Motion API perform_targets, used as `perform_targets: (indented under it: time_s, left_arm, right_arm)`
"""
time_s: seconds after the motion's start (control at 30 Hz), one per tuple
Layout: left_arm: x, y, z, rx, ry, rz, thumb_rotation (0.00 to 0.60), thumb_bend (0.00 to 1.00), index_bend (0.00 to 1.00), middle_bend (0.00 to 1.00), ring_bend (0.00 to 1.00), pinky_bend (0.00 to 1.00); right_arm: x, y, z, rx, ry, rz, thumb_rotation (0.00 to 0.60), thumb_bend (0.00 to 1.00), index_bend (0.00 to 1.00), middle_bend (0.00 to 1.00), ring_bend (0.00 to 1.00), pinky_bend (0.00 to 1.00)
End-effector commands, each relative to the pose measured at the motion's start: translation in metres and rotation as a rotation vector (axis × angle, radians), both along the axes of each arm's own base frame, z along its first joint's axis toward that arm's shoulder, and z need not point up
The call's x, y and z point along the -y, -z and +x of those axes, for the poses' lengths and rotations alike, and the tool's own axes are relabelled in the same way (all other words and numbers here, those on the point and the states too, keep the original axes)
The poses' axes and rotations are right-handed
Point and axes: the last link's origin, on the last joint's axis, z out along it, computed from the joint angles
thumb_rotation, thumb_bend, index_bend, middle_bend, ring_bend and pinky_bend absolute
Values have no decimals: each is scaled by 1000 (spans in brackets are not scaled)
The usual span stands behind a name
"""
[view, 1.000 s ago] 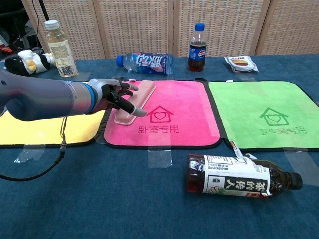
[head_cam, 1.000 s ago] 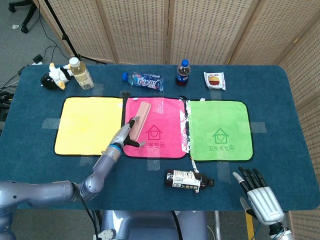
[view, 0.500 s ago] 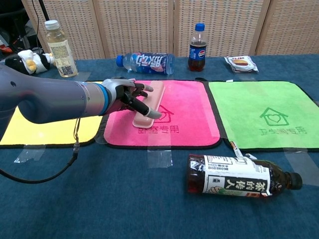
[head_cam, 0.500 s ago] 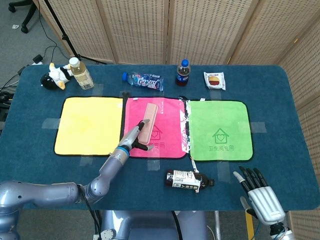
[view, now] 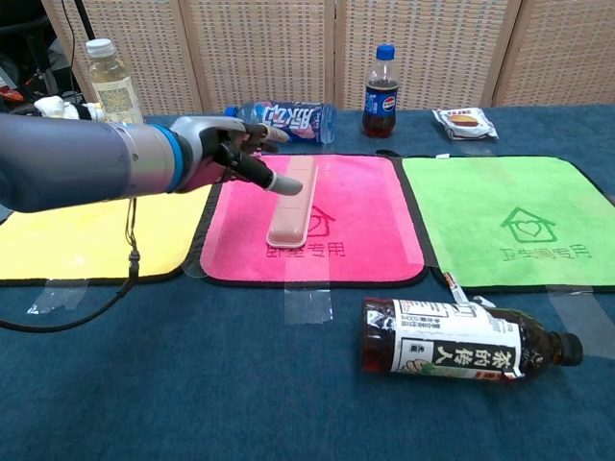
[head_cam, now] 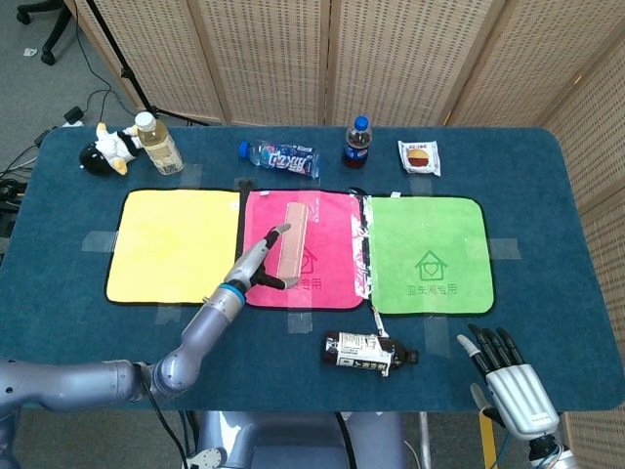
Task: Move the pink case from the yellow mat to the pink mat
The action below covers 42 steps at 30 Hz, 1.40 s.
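Note:
The pink case (head_cam: 291, 237) (view: 293, 202) lies flat and lengthwise on the left half of the pink mat (head_cam: 327, 278) (view: 370, 226). My left hand (head_cam: 259, 262) (view: 226, 154) hovers over the mat's left edge with its fingers spread and holds nothing. One fingertip (view: 287, 184) shows in front of the case's far end; I cannot tell whether it touches. The yellow mat (head_cam: 171, 244) (view: 86, 245) to the left is bare. My right hand (head_cam: 508, 386) rests open at the near right table edge, seen only in the head view.
A green mat (head_cam: 430, 254) (view: 509, 221) lies right of the pink one. A tea bottle (head_cam: 371, 354) (view: 461, 348) lies on its side in front. Along the back stand a cola bottle (head_cam: 357, 144) (view: 382, 82), a lying water bottle (head_cam: 280, 158), a snack packet (head_cam: 419, 157), a drink bottle (head_cam: 159, 145) and a plush toy (head_cam: 105, 151).
My left hand pushed the case rightward on the pink mat, then rose and drew back to the left. The case now lies flat. The right hand stayed still.

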Motion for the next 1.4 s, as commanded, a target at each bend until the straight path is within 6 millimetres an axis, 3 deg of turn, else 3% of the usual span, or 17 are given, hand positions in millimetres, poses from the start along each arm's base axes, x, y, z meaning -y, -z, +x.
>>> perform_targets:
  time_s: [0.03, 0.13, 0.17, 0.37, 0.47, 0.6, 0.93, 1.4]
  left_arm:
    - [-1, -30, -9, 28, 11, 67, 600, 272, 0, 0, 0, 21]
    - [2, -50, -20, -8, 45, 119, 600, 272, 0, 0, 0, 21]
    - [4, -64, -32, -102, 96, 171, 600, 272, 0, 0, 0, 22]
    - [35, -101, -69, -355, 242, 294, 600, 272, 0, 0, 0, 21]
    - [60, -117, -91, -493, 307, 363, 600, 272, 0, 0, 0, 21]
    - [110, -135, -122, -669, 381, 445, 600, 271, 0, 0, 0, 21]
    - [184, -148, -166, -835, 327, 403, 600, 269, 0, 0, 0, 21]
    - [223, -150, -170, -817, 294, 392, 600, 263, 0, 0, 0, 21]
  right_arm:
    - [0, 0, 0, 0, -1, 0, 600, 517, 83, 0, 0, 0]
    - [0, 0, 1, 2, -3, -3, 600, 517, 83, 0, 0, 0]
    - [0, -1, 2, 3, -7, -5, 600, 517, 83, 0, 0, 0]
    - [-1, -2, 4, 7, -12, -9, 600, 517, 83, 0, 0, 0]
    - [-2, -4, 5, 15, -18, -18, 600, 517, 83, 0, 0, 0]
    - [-3, -7, 7, 27, -27, -30, 600, 517, 83, 0, 0, 0]
    - [-3, -16, 8, 49, -30, -62, 600, 517, 83, 0, 0, 0]
    - [-1, -22, 8, 87, -49, -134, 600, 466, 83, 0, 0, 0]
